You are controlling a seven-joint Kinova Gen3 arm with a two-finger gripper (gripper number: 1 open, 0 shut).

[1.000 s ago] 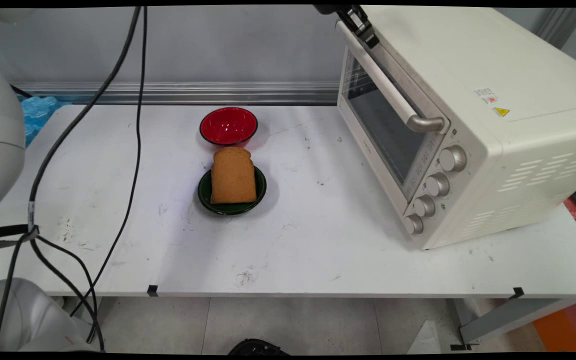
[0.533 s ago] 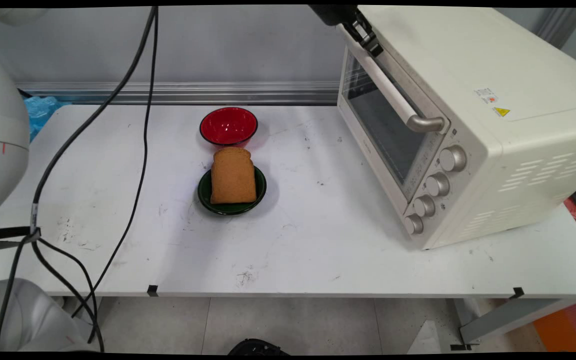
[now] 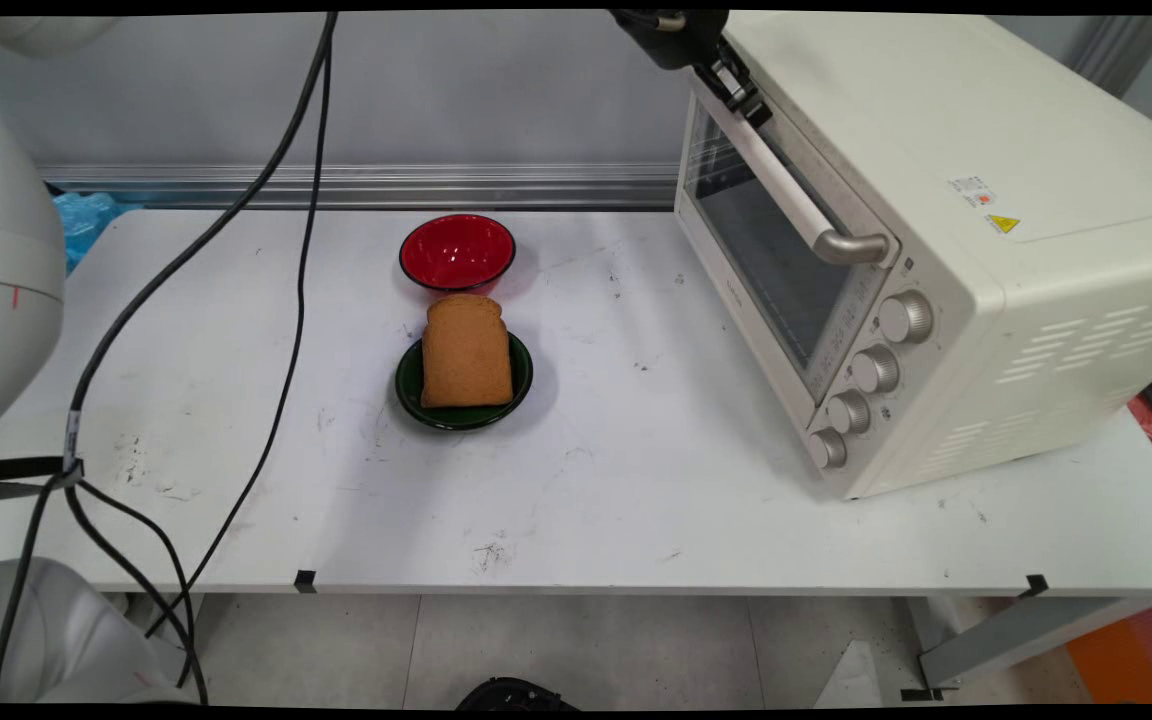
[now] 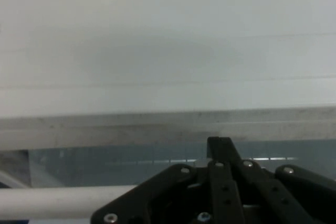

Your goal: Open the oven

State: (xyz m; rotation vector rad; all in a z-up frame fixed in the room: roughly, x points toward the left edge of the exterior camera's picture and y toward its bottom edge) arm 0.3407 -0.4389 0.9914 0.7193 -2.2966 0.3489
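Note:
My gripper (image 3: 742, 96) is at the top of the main view, against the far end of the toaster oven's handle (image 3: 792, 190). It is shut, its fingertips (image 4: 219, 145) pressed together with nothing visibly between them. In the hand view the pale handle bar (image 4: 58, 201) runs from the left and passes behind the black linkage, with the door's glass (image 4: 105, 163) and the oven's cream top edge (image 4: 157, 121) just beyond. The oven (image 3: 946, 240) stands at the right of the table with its door closed.
A slice of brown toast (image 3: 466, 352) lies on a dark green plate (image 3: 406, 385) near the table's middle. An empty red bowl (image 3: 457, 251) sits just behind it. Black cables (image 3: 286, 300) hang across the left side. Four knobs (image 3: 871, 370) line the oven's front.
The gripper has come a little lower and to the right along the oven's top front edge, closer onto the handle's far end. Cables swung slightly right. Door, toast and bowl are unmoved.

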